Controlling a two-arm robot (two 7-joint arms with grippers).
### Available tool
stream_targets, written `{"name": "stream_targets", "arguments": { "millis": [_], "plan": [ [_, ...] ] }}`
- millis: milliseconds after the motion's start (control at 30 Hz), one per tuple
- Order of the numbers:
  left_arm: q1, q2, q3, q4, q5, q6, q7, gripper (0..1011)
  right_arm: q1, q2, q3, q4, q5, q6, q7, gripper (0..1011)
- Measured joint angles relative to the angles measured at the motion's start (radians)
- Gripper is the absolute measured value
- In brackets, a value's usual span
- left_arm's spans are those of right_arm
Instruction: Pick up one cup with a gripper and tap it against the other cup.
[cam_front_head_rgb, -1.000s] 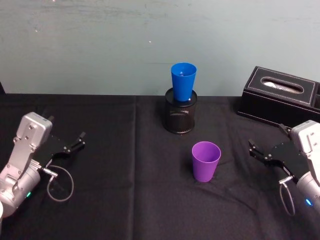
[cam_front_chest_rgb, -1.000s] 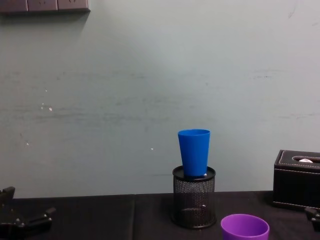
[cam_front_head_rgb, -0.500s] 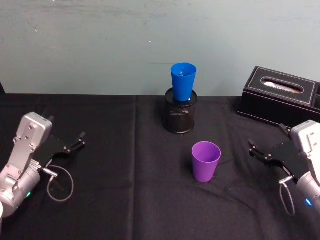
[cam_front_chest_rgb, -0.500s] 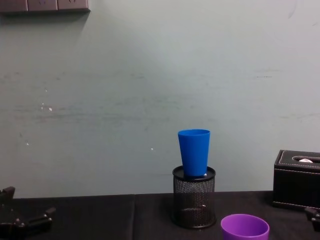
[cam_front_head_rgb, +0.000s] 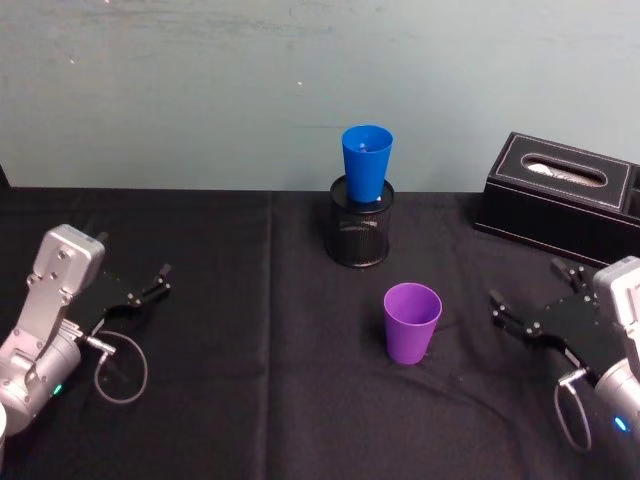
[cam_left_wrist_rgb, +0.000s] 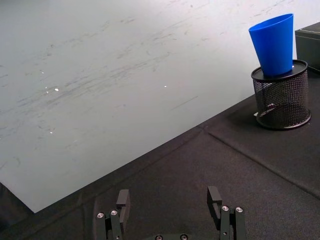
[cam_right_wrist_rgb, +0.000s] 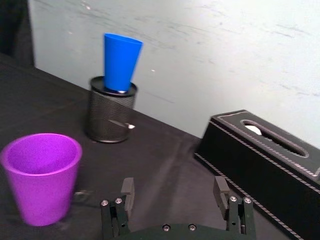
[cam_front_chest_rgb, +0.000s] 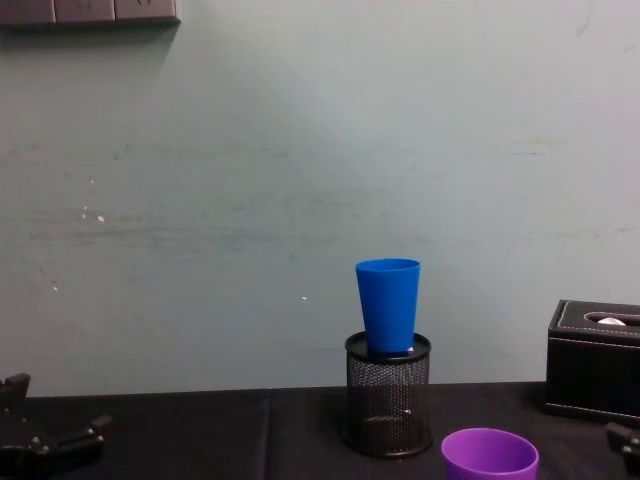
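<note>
My left gripper (cam_front_head_rgb: 156, 282) rests low near the left of the table (cam_front_head_rgb: 250, 400), jaws spread, well apart from both cups. The purple cup (cam_front_head_rgb: 412, 322) stands upright mid-table, and behind it the blue cup (cam_front_head_rgb: 366, 165) sits on the black wire-mesh pen holder (cam_front_head_rgb: 360, 238). My right gripper (cam_front_head_rgb: 527, 287) is nearer — jaws spread and empty, the purple cup off to its left, not yet between them.

Cup (cam_front_head_rgb: 366, 160) on holder (cam_front_head_rgb: 360, 238), behind nearer cup (cam_front_head_rgb: 411, 322)
</note>
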Motion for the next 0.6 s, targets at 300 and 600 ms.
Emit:
{"name": "stream_targets", "arguments": {
  "millis": [300,600],
  "plan": [
    [0.000,0.000,0.000,0.000,0.000,0.000,0.000,1011,-0.070,-0.002,0.018,-0.077,0.038,0.034,0.037,1003],
    [0.000,0.000,0.000,0.000,0.000,0.000,0.000,1012,-0.120,-0.028,0.034,-0.112,0.077,0.050,0.070,1003]
  ]
}}
